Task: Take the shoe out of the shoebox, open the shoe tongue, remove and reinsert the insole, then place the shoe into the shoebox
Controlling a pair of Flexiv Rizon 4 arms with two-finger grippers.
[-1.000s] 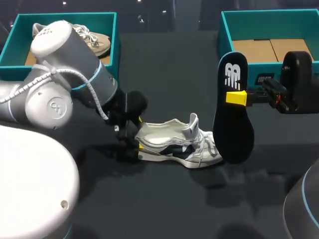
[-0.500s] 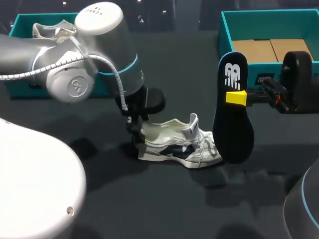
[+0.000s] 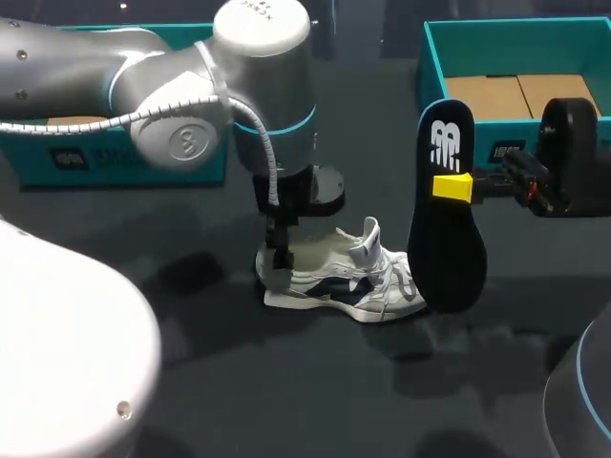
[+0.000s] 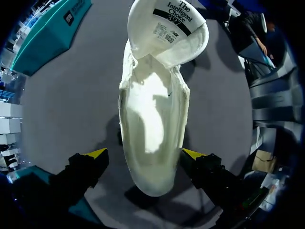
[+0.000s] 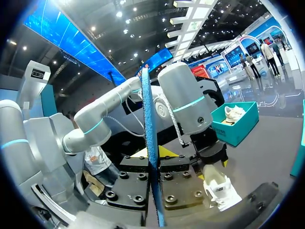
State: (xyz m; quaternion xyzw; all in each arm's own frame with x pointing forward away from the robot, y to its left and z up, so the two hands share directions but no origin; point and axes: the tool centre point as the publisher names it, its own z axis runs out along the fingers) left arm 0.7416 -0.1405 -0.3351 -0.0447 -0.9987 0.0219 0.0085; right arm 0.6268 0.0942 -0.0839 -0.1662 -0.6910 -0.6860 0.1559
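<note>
Left gripper, fingers spread wide, straddles the heel of the sneaker on the table, apparently on its way to the tongue. Right gripper pinches the black insole upright near the heel, presumably for reinsertion.

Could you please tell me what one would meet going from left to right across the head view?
teal shoebox → left gripper → shoe → insole
</note>
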